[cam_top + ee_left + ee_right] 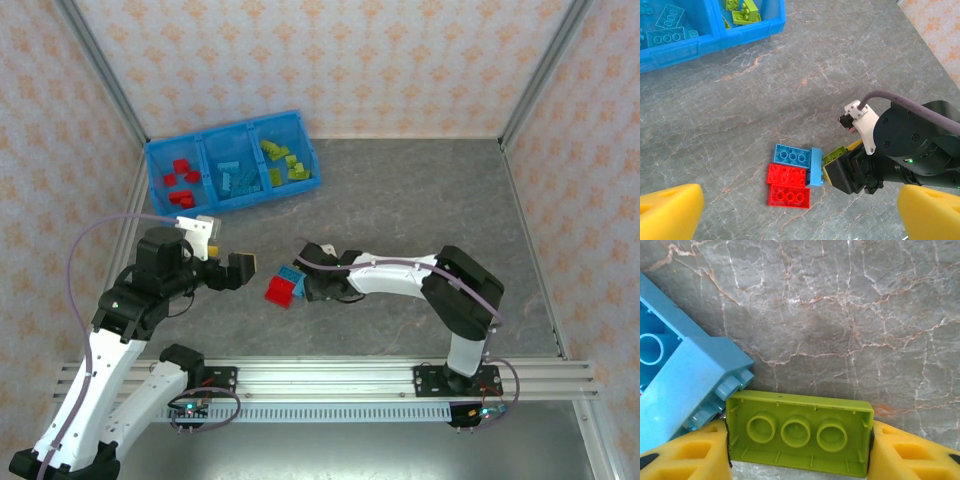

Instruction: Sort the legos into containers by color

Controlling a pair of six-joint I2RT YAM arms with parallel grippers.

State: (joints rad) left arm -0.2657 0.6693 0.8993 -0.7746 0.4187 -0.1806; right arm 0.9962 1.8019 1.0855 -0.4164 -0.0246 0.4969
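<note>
My right gripper [799, 452] is shut on a yellow-green lego [799, 437], hollow side to the camera, low over the table. A light-blue lego [687, 385] on its side touches its left end. In the left wrist view that green lego [834, 156] sits in the right gripper [839, 169], beside two light-blue legos [791, 156] and two red legos [786, 175]. My left gripper [243, 268] hangs open just left of this cluster [284, 285], holding nothing. The bright-blue tray [300, 190] at the back left holds red [180, 180], light-blue [232, 178] and yellow-green legos [283, 160] in separate compartments.
The right arm [400, 275] stretches leftward across the middle of the grey marbled table. Papered walls with metal posts close off the back and sides. The tray's front wall [715, 42] stands well beyond the loose legos.
</note>
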